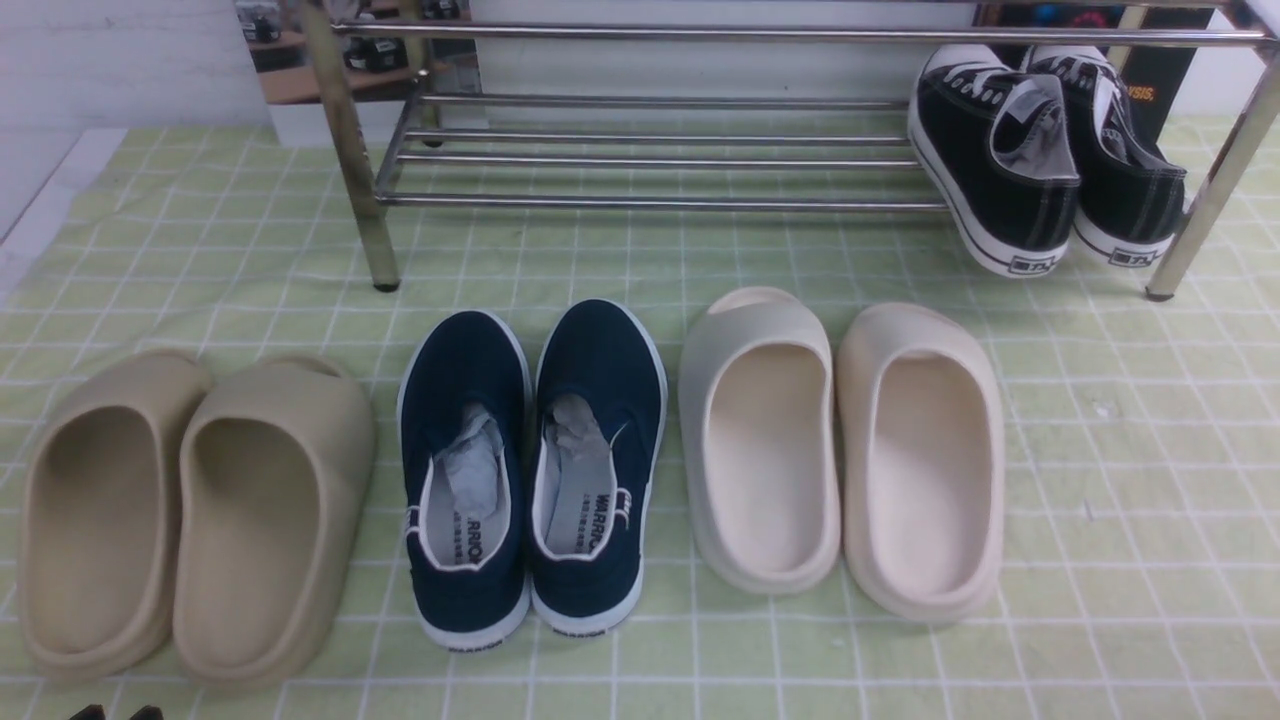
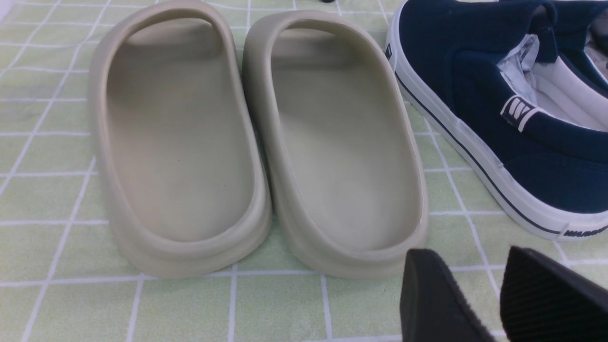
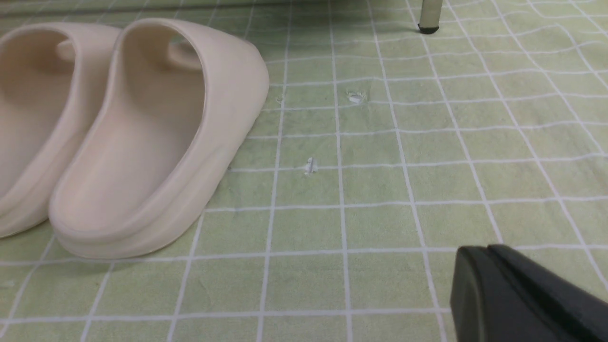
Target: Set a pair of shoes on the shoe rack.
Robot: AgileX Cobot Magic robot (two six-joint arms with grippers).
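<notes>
The right claw [image 3: 494, 270] is seen fully closed, its two fingers pressed together with nothing between them, held low over the green checked cloth [image 3: 361, 223]. Near it, the cream slides [image 3: 142, 142] are set side by side. The left claw [image 2: 489, 294] is seen with a narrow gap between its fingers and nothing gripped, just beside the heel of one of the tan slides [image 2: 342, 156]. Next to those, the navy slip-ons [image 1: 535, 470] are placed, stuffed with paper. Farther out, the black sneakers [image 1: 1040, 160] are found on the lower bars of the shoe rack [image 1: 650, 150], at its right end, close together, toes pointing to the back and heels overhanging the front bar. The rest of the rack's bars are left bare.
</notes>
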